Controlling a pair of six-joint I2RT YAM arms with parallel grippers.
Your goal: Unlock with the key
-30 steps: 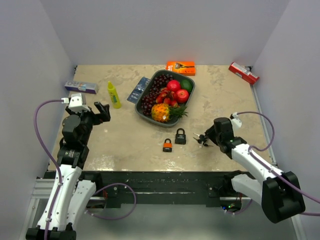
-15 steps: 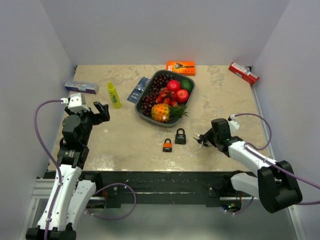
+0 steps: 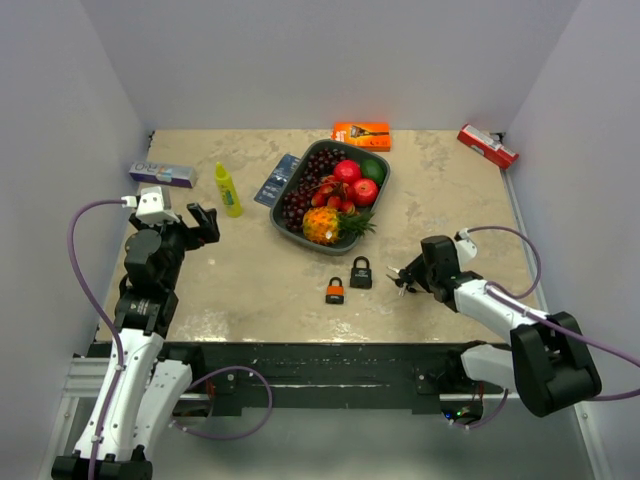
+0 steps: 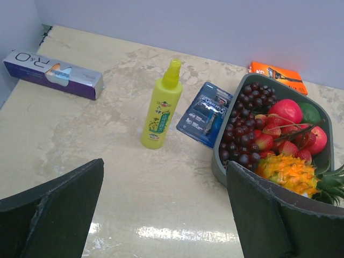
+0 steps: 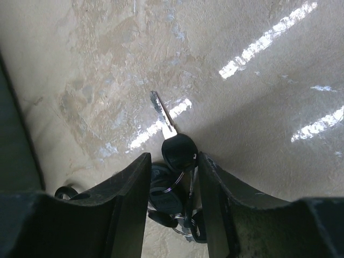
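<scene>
Your right pincer (image 3: pixel 403 277) is closing around the key bunch (image 5: pixel 179 152), its lower keys hidden between the fingers. The black padlock (image 3: pixel 361 272) and orange padlock (image 3: pixel 335 291) lie beyond its tips. Your left pincer (image 4: pixel 165 164) gapes.

Two padlocks (image 3: pixel 335 291) (image 3: pixel 361 272), one key bunch (image 5: pixel 174 183), one bottle (image 3: pixel 228 190)

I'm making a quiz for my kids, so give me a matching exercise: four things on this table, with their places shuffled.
1 keys
2 yellow bottle
3 red box
4 orange padlock

A far right corner
B between the fingers of the right hand
C left of the fruit tray
D beside the black padlock

Pairs: 1-B, 2-C, 3-A, 4-D
</scene>
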